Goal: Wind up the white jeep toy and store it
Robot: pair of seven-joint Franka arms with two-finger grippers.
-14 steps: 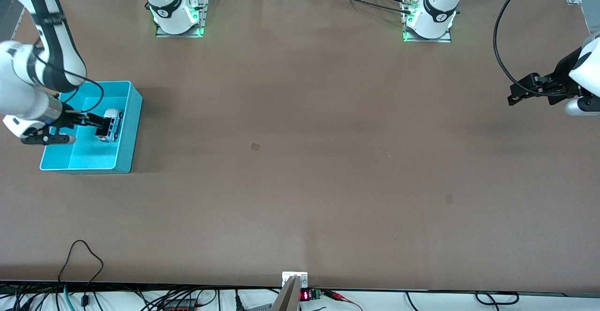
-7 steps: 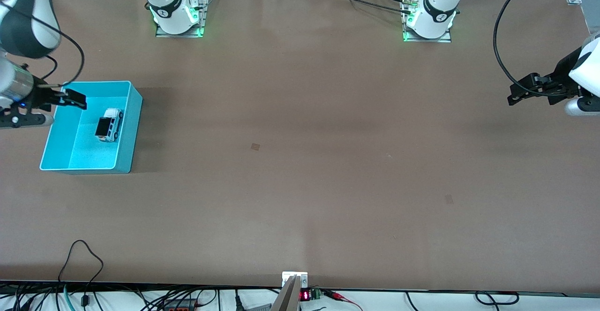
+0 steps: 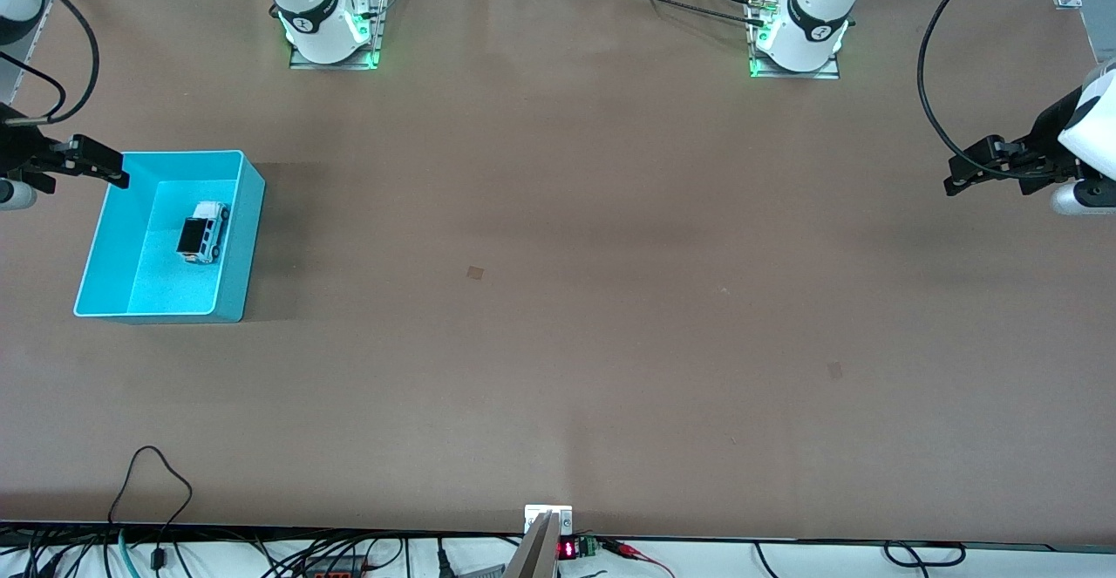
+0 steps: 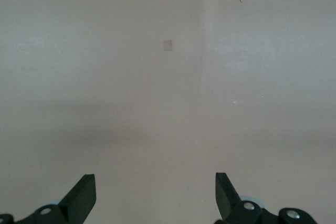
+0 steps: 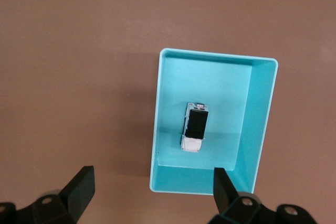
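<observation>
At frame left, white jeep toy [image 3: 203,231] in turquoise bin [image 3: 247,238]; I judge storing done. Right claw [image 3: 98,165] released beside bin, left claw [image 3: 957,180] released, waiting; next: park arms

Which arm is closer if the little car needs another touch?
The right. Its open right gripper hangs by the turquoise bin holding the white jeep toy; the open left gripper waits at the table's other end.
</observation>
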